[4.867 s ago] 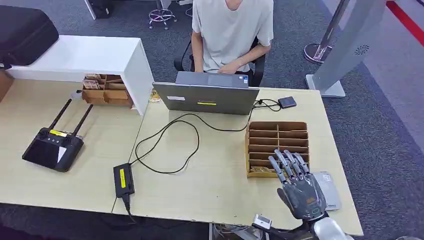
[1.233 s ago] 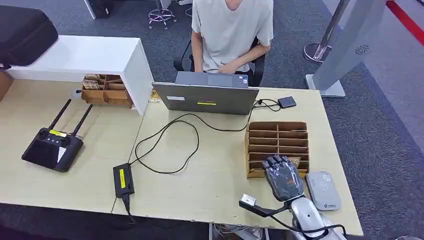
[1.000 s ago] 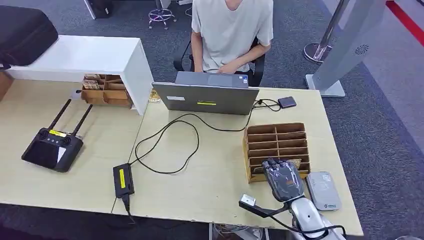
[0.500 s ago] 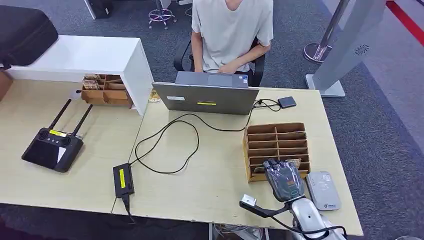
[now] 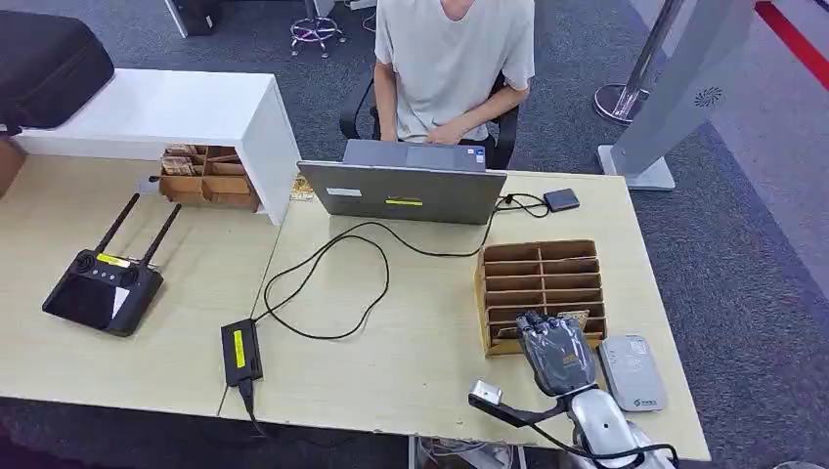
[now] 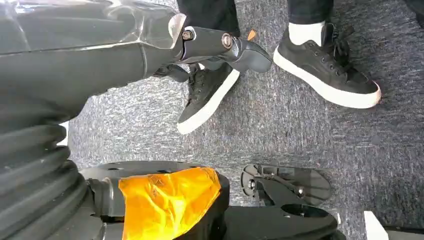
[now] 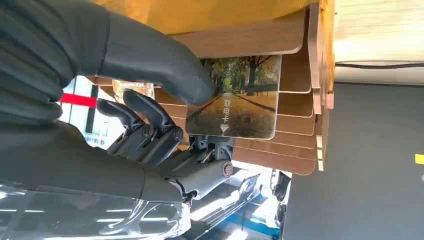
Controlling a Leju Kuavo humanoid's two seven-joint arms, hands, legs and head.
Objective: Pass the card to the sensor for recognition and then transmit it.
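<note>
Right hand (image 5: 558,354) is ours here, thumb and dark fingers pinching the autumn-tree picture card (image 7: 235,97) in the brown slotted wooden card rack's (image 5: 544,277) nearest row, grey card sensor (image 5: 631,371) just beside at the tabletop's near right corner.

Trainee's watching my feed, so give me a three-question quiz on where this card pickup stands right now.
1. True or false: the right hand is at the wooden organizer.
2. Which side of that hand is the grey sensor on: A) the laptop's B) the table's right edge?
3. What presses on the card in the right wrist view?

Key: 1 true. 2 B. 3 the thumb.
</note>
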